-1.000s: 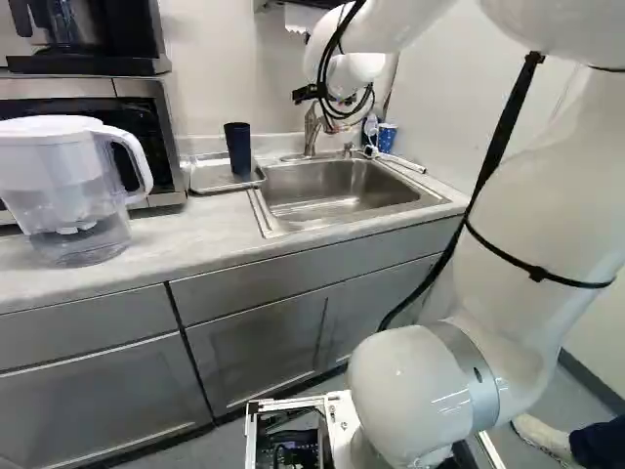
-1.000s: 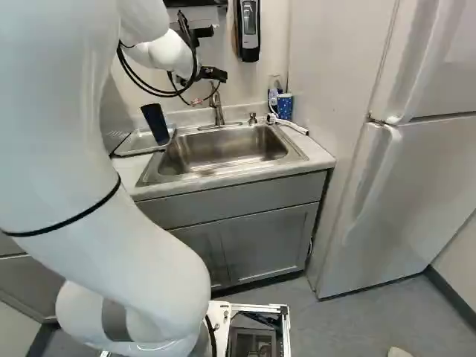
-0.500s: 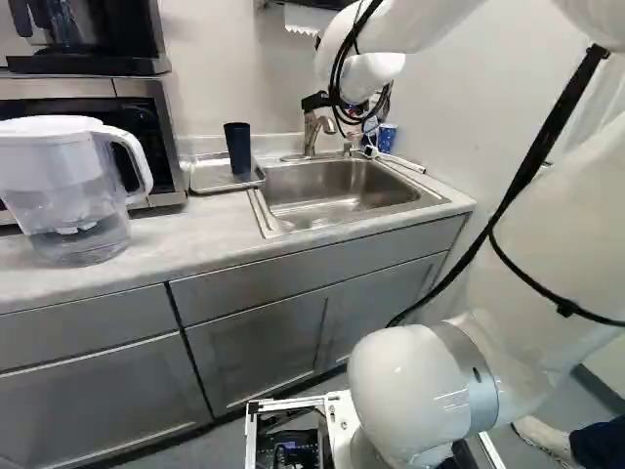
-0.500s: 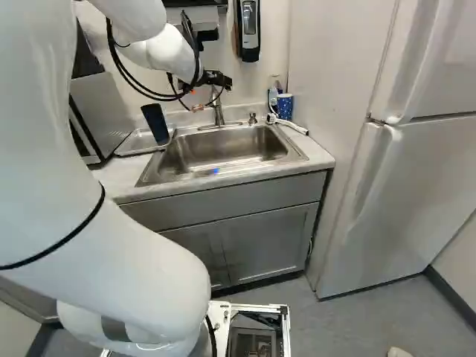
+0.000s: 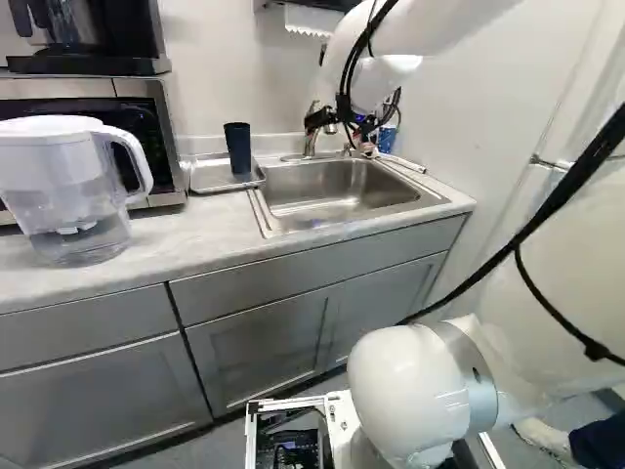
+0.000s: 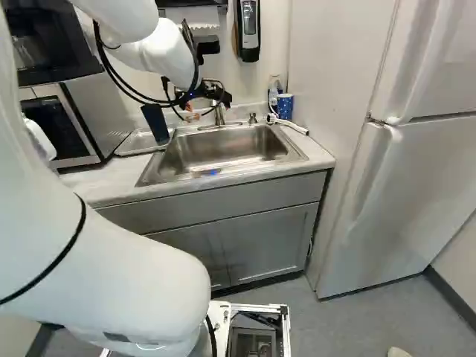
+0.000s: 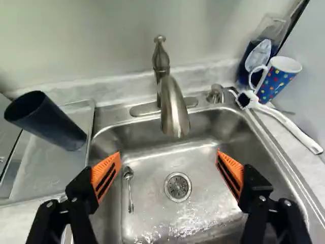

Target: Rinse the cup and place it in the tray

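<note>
1. Pincer spread wide, orange pads well apart with nothing between them. It has just come lower over the sink; the base hasn't rolled.
2. Call the faucet twelve on the sink's dial. At ten, the dark tumbler stands in the metal tray, where it was a second ago. Towards half past one, the polka-dot mug waits on the counter.
3. Which cup is meant, I can't be sure. My guess is the mug, being outside the tray, so I'd say the job is at an early stage: reach, grip, rinse, carry across to ten. Coming in, the pincer could knock the faucet or snag the brush.
4. My count: one tumbler, one mug, one tray, one sink, one faucet; one spoon at nine from the drain; one dish brush at two; one bottle at one; one water pitcher towards nine.
</note>
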